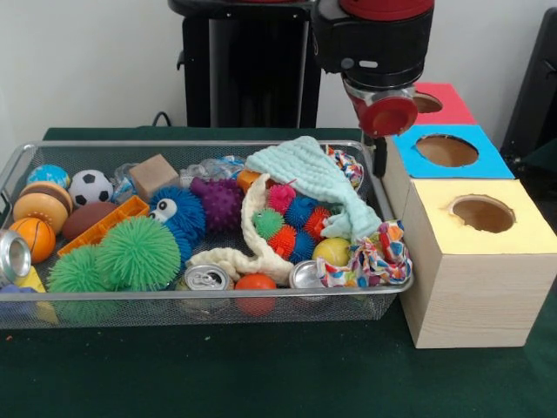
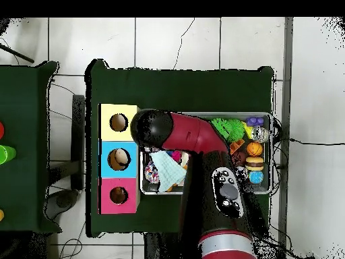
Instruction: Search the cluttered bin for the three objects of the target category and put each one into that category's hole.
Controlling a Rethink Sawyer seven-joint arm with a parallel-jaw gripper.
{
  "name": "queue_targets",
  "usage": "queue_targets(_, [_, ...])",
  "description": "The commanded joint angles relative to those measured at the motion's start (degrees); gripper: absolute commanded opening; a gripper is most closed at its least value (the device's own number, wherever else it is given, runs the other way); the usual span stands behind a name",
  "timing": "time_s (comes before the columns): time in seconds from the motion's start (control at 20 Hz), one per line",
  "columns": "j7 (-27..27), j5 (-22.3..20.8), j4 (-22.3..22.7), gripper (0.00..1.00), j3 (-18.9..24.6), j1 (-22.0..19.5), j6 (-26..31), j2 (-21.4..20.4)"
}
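- The wire bin [image 1: 17, 165] holds spiky balls, cans, cloths and toy food; the front view shows these, while overhead the arm [image 2: 195, 138] hides most
- Gripper [image 1: 379, 161] hangs between bin and blue-topped box [image 1: 446, 152]; fingers are empty, but whether open or closed can't be told
- Overhead, the blue hole [image 2: 119, 158] shows something inside

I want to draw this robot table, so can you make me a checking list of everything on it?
Surface: dark green table cloth.
Job's things: wire mesh bin; yellow box, blue box, red box, each with a round hole.
Clutter: spiky green ball, soccer ball, toy burger, mint cloth, cans.
Gripper: empty; open or closed, cannot tell.
Cables: black cable behind the table.
Surroundings: white wall, tiled floor.
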Motion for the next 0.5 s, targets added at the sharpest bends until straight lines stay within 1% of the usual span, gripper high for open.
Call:
queue_targets(0.05, [10.24,-5.96,-12.14,1.00,2.14,-0.91,34.22,7.00])
queue_targets(0.1, [10.06,-6.14,-11.57,1.00,2.02,-0.81,33.51,6.98])
queue_targets(0.25, [9.04,-6.21,-6.27,1.00,2.13,-1.27,29.63,4.79])
queue_targets(0.4, [6.87,-6.36,1.87,1.00,2.34,-1.78,24.95,0.58])
queue_targets(0.5, [5.79,-6.86,5.29,1.00,2.46,-1.88,23.41,-1.73])
